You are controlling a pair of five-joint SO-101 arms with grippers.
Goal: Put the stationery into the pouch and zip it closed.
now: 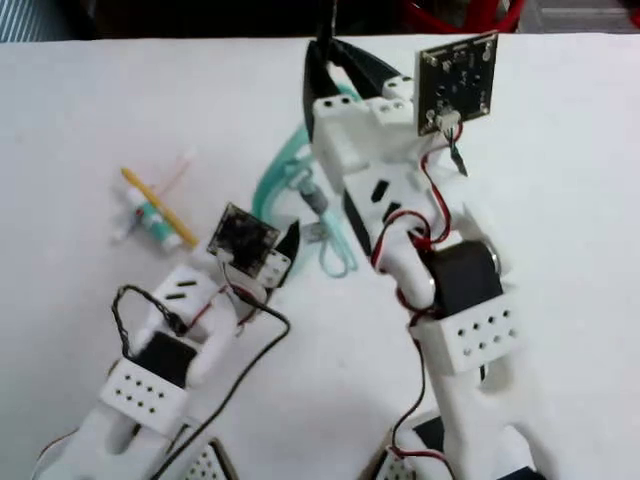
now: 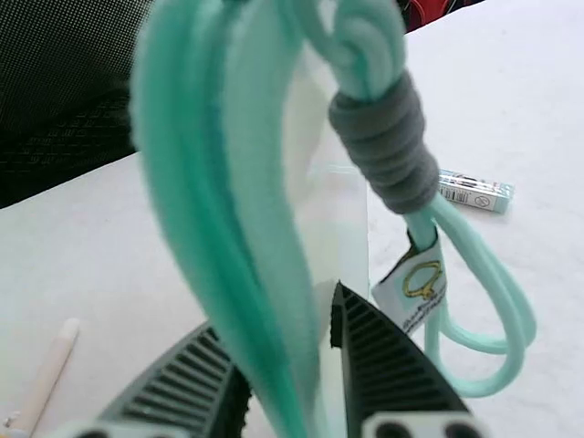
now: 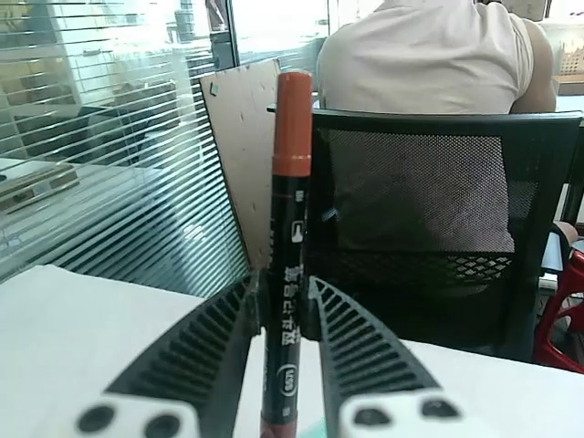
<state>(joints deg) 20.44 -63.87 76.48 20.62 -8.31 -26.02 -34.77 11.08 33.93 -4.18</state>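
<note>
Left fingers (image 2: 388,365) pinch teal pouch (image 2: 219,201) edge; my right fingers (image 3: 351,351) clamp red-capped marker (image 3: 290,228) upright. Loading step, I judge; next: line marker over pouch mouth.

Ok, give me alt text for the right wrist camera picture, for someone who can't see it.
The right pincer is shut on a black marker with a reddish-brown cap, held upright over a white table. Behind stand a black mesh chair and window blinds.
</note>
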